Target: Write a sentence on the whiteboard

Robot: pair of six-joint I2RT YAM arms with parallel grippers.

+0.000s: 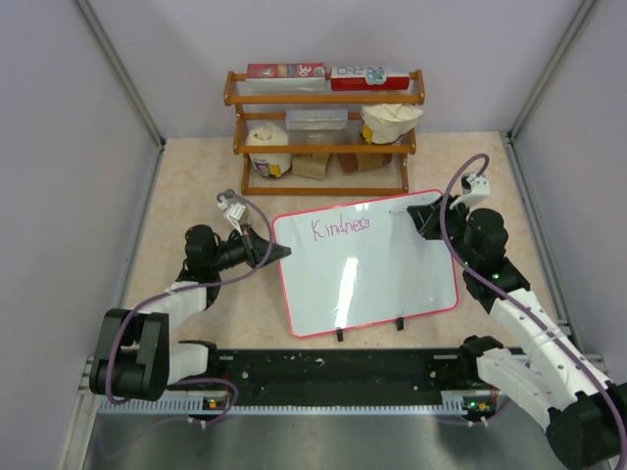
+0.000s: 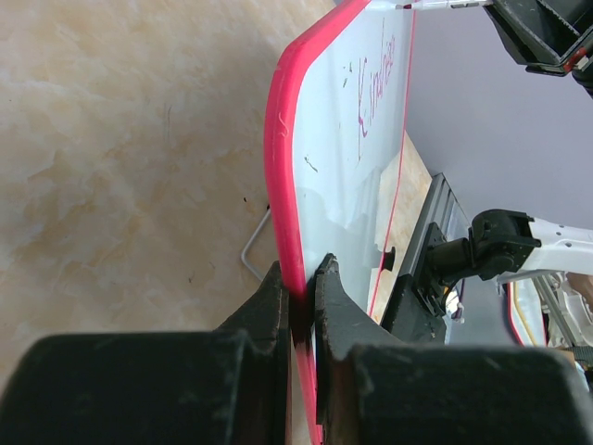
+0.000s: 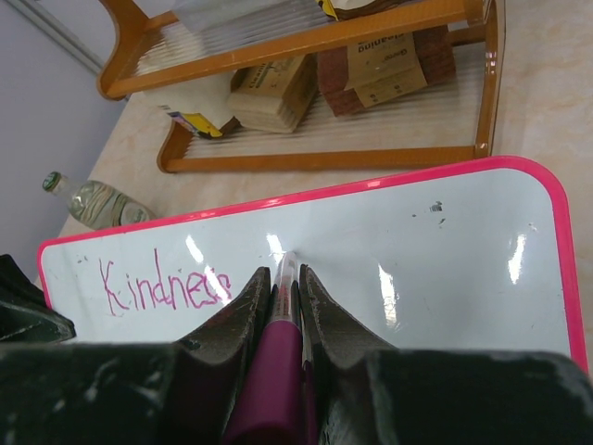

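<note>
The whiteboard (image 1: 392,269), white with a pink-red frame, stands tilted on two black clip feet (image 1: 340,335) in the middle of the table. Of the sentence, only "Kindness" (image 1: 340,228) shows, in pink along the board's top left. My left gripper (image 1: 269,250) is shut on the board's left edge; the left wrist view shows both fingers (image 2: 269,306) clamping the red frame (image 2: 283,148). My right gripper (image 1: 416,217) is shut on a magenta marker (image 3: 278,371). The marker's tip (image 3: 285,260) touches the board (image 3: 445,250) just right of "Kindness" (image 3: 162,287).
A wooden three-tier rack (image 1: 323,127) with boxes, jars and bags stands behind the board. A small bottle (image 3: 93,199) stands past the board's far left corner. A black rail (image 1: 333,370) runs along the near edge. Walls close in both sides.
</note>
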